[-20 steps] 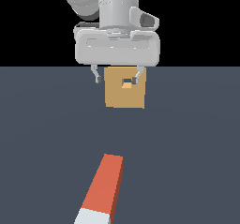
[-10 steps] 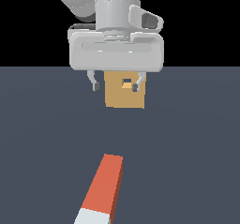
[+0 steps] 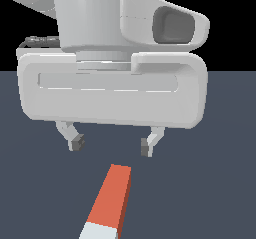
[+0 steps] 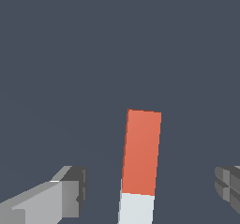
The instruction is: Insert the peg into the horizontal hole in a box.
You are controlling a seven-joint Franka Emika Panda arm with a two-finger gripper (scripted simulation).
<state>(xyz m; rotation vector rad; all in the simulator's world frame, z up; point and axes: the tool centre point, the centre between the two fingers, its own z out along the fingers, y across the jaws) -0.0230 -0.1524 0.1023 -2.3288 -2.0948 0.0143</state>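
The arm's big grey-white body now fills most of the exterior view and blocks the tan box, which showed behind the fingers a moment ago. One peg (image 3: 111, 200) lies flat on the dark floor (image 3: 220, 183), just in front of and below the gripper (image 3: 111, 144), orange-red end nearest the fingers, pale end away. The gripper is spread wide and holds nothing; its two fingertips (image 3: 76, 142) hang clear of the peg (image 4: 139, 164), one to each side.
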